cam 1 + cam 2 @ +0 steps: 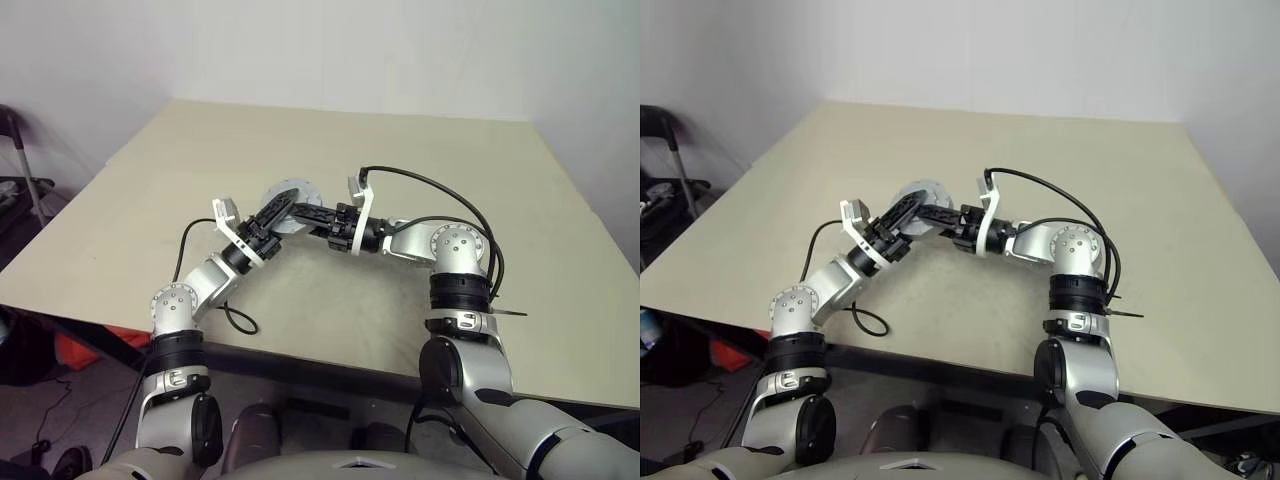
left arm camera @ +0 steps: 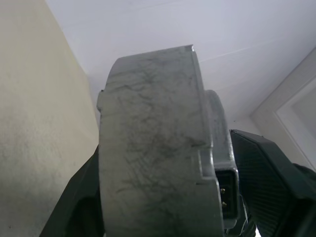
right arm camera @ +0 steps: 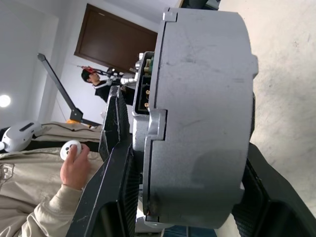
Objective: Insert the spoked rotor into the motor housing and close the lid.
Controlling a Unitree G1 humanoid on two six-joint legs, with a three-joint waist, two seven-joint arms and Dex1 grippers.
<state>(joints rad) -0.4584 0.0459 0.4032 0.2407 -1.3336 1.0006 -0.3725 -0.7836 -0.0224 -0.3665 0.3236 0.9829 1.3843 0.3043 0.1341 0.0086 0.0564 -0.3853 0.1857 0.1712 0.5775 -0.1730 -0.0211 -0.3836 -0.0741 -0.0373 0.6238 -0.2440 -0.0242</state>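
I am holding the round grey metal motor housing (image 1: 289, 208) up above the beige tabletop (image 1: 420, 170), with both arms meeting on it just ahead of my chest. My left end effector (image 1: 276, 214) is coming in from about seven o'clock, its two black fingers closed across the housing's scuffed grey rim. My right end effector (image 1: 306, 213) is reaching in level from about three o'clock, its fingers clamping the same body from the opposite side. The housing is sitting on edge between them, its round axis running roughly across the line from one end effector to the other, so neither arm is nearer. I judge the lid is already seated on it, though I cannot tell for sure. Beyond it, a person's hand (image 3: 76, 168) is holding a small white controller (image 3: 69, 149).
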